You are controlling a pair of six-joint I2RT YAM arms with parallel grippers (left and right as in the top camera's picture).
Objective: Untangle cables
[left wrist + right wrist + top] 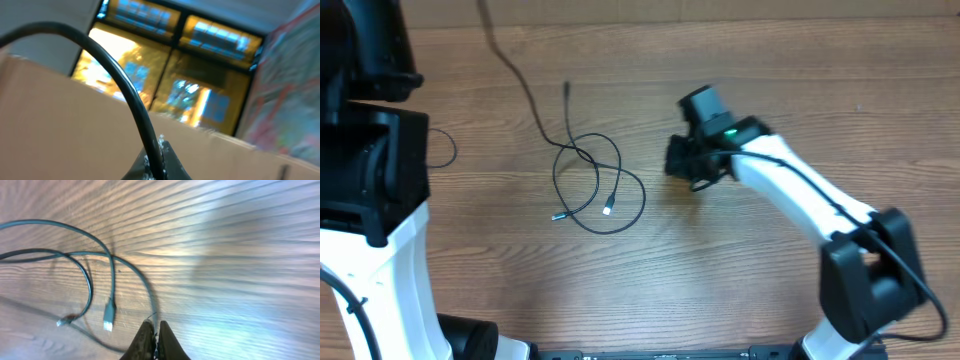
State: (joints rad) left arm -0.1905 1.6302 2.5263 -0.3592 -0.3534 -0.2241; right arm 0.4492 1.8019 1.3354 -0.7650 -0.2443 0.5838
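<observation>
Thin, glossy black cables (595, 185) lie in loose, overlapping loops in the middle of the bench (770, 80), on its striped wood grain. A flat metal-tipped plug (108, 324) rests inside the coil. The right gripper (155, 340) is clenched to a narrow wedge at the loop's edge, with a strand running beneath its tips. The left gripper (157, 167) is clenched too, pinching a smooth, round black strand that arches up and away.

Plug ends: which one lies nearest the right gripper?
The silver-tipped plug inside the loop, lying right of the other low plug; the third plug lies far up the table.
</observation>
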